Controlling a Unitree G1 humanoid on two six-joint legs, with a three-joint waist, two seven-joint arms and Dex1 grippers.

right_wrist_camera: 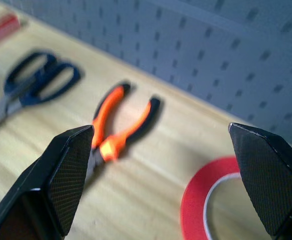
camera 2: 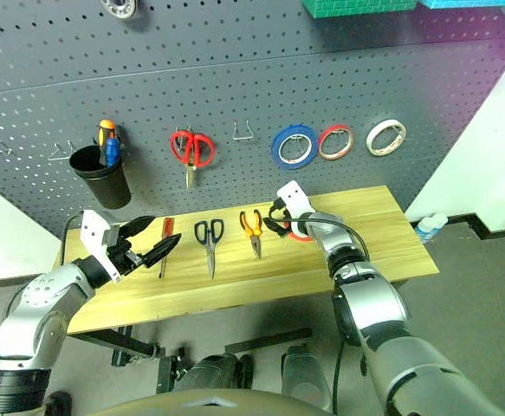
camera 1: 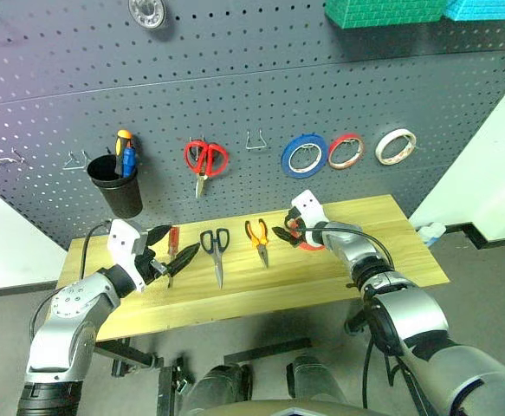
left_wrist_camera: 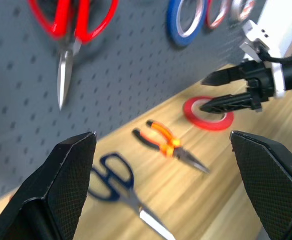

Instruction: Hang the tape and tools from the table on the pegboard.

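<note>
Right gripper (camera 1: 288,230) sits with its two black fingers spread wide and nothing between them; I have it low over the red-orange roll of tape (camera 1: 308,243), which lies flat on the table (camera 1: 382,260) directly under the fingertips. From my left wrist view one finger reaches over the roll's hole and the other hangs above its far rim, but I cannot tell whether either touches it. Just beside that gripper, toward the other arm, lie the orange-and-black pliers (camera 1: 257,239), handles pointing at the pegboard (camera 1: 235,87). Next along come the dark-handled scissors (camera 1: 216,251), and past them the thin red-handled screwdriver (camera 1: 172,251).

Left gripper (camera 1: 169,250) is also wide open and empty, hovering near the screwdriver, well apart from the tape.

On the pegboard above the right gripper hang a blue roll (camera 1: 303,156), a second red roll (camera 1: 345,150) and a cream-white roll (camera 1: 395,146). Above the scissors hang red-handled scissors (camera 1: 204,161), and above the left gripper a black cup (camera 1: 118,186) holds orange and blue screwdrivers (camera 1: 126,154).
</note>
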